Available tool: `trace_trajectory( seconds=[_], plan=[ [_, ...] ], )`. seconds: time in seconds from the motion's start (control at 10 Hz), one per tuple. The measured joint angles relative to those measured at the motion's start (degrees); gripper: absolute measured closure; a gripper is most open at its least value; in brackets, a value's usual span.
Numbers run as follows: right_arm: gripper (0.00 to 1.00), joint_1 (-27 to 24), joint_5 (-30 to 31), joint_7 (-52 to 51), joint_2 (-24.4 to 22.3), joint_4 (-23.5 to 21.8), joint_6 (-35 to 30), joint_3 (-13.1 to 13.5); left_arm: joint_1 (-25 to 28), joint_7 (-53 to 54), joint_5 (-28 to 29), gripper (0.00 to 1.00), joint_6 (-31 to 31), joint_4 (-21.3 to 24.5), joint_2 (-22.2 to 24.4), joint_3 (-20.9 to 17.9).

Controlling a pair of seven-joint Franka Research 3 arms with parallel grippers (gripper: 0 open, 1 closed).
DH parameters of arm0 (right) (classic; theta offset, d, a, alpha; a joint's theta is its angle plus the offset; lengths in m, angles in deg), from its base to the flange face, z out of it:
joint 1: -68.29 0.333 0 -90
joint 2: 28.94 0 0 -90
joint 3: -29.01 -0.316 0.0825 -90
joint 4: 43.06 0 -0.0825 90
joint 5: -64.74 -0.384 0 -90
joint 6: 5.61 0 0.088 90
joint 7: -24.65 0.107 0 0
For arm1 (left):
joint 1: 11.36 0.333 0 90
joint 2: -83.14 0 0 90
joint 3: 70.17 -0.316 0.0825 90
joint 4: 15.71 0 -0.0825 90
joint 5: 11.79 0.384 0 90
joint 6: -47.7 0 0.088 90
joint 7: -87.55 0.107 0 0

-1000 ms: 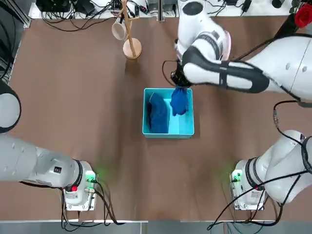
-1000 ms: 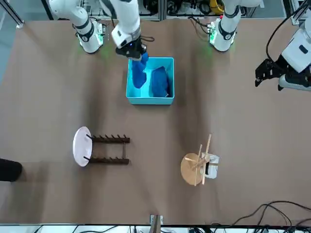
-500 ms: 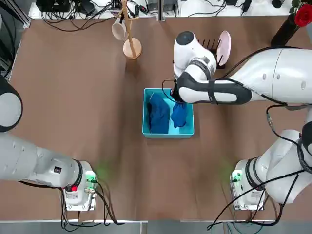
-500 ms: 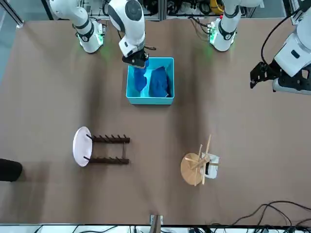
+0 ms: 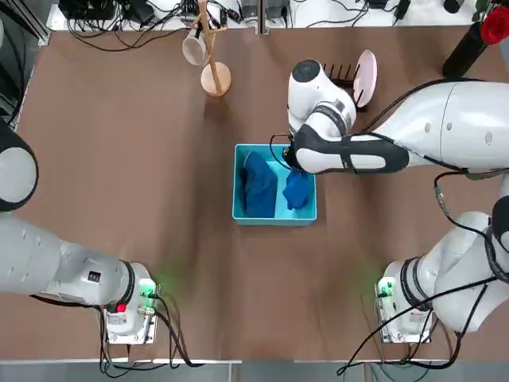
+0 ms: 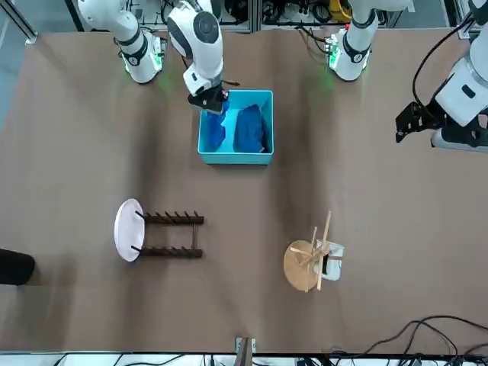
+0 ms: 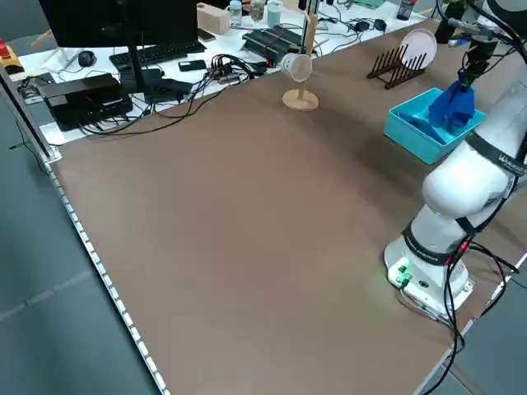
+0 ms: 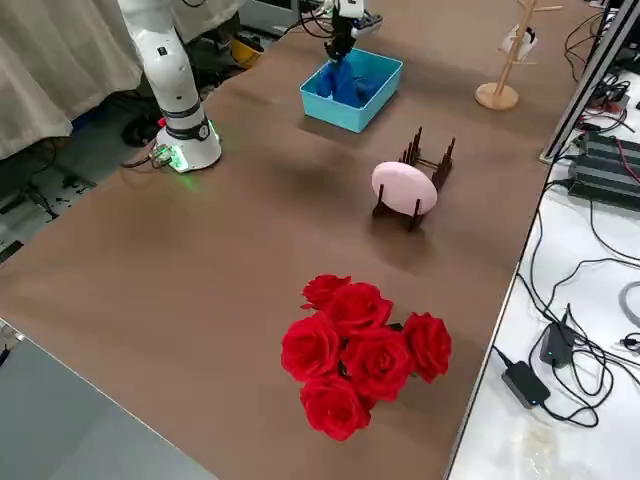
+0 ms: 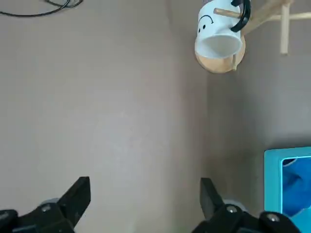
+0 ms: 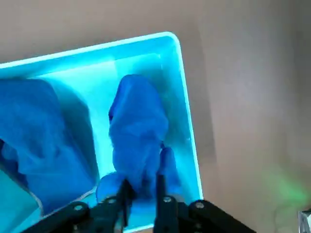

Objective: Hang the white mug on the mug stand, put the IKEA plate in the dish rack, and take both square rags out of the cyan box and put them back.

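Both dark blue cloth rags (image 5: 260,185) (image 5: 297,189) lie in the square, bright cyan, thin-walled box (image 5: 277,221): one broad by the left wall, the other bunched on the right side. Right end effector (image 10: 145,182) at the bunched rag, low at the box; its fingers slightly apart, cloth between and beneath them. Left end effector (image 9: 146,187) held off over the left side of the tabletop (image 5: 143,199), fingers wide apart.

White mug with black handle (image 9: 218,34) hangs on a peg of the light wooden mug stand (image 5: 215,78), beyond the box to the left. Round, faintly pink-white plate (image 6: 129,230) stands on edge at one end of the dark brown wooden dish rack (image 6: 174,252), beyond the box to the right.

Against a second ago: right rag sits lower and more bunched; right arm has swung, uncovering rack and plate in the top view. Box, stand and rack unmoved.

Brown tabletop runs between box and stand; a narrower stretch parts box from rack. Right forearm reaches over the box's right far corner. Red roses (image 8: 365,360) stand toward the far right edge.
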Motion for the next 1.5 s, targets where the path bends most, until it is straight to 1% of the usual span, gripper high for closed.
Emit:
trace_trajectory(
  seconds=[0.1,0.2,0.3,0.4,0.5,0.7,0.8,1.0,1.2,1.3,1.4,1.5],
  plan=[
    [0.52,-0.76,0.41,0.00,0.02,-0.02,0.00,0.10,0.00,0.00,0.00,0.00,0.06,-0.14,-0.01,0.00],
    [0.36,-1.54,1.12,0.02,0.02,0.04,0.11,0.21,0.00,0.00,0.00,0.00,0.11,-0.30,-0.03,0.00],
    [0.20,-2.94,2.06,0.10,0.03,0.51,0.32,0.26,0.02,0.00,0.00,0.00,0.14,-0.35,-0.06,-0.01],
    [0.07,-5.21,3.82,0.15,0.02,1.76,0.48,0.31,0.03,0.00,0.00,0.00,0.27,-0.37,-0.12,-0.04],
    [0.00,-8.35,6.16,0.14,0.01,3.84,0.55,0.41,0.05,0.01,0.00,0.00,0.60,-0.37,-0.18,-0.07],
    [0.00,-15.76,8.61,-1.76,-0.02,9.01,0.43,0.62,0.06,0.02,0.00,0.00,0.92,-0.39,-0.44,-0.07],
    [0.00,-19.99,8.95,-6.26,-0.04,11.85,-1.10,0.70,0.07,0.02,0.00,0.00,1.07,-0.40,-0.65,-0.08],
    [0.00,-28.94,9.02,-19.67,-0.06,16.93,-5.59,0.87,0.07,0.08,0.00,0.00,1.33,-0.61,-0.73,-0.06],
    [0.00,-38.55,8.94,-33.19,0.01,19.55,-6.08,0.98,0.13,0.09,0.00,0.00,1.33,-0.87,-0.73,-0.13],
    [0.00,-42.66,8.90,-36.65,0.03,20.50,-6.10,1.02,0.37,0.09,0.00,0.00,1.33,-0.89,-0.73,-0.19],
    [0.00,-45.87,8.90,-39.09,0.03,21.55,-6.10,1.01,0.84,0.09,0.00,0.00,1.33,-0.91,-0.73,-0.21],
    [0.00,-48.43,8.93,-44.57,0.01,22.97,-6.67,0.96,1.22,0.09,0.00,0.00,1.33,-0.93,-0.74,-0.28]
  ],
)
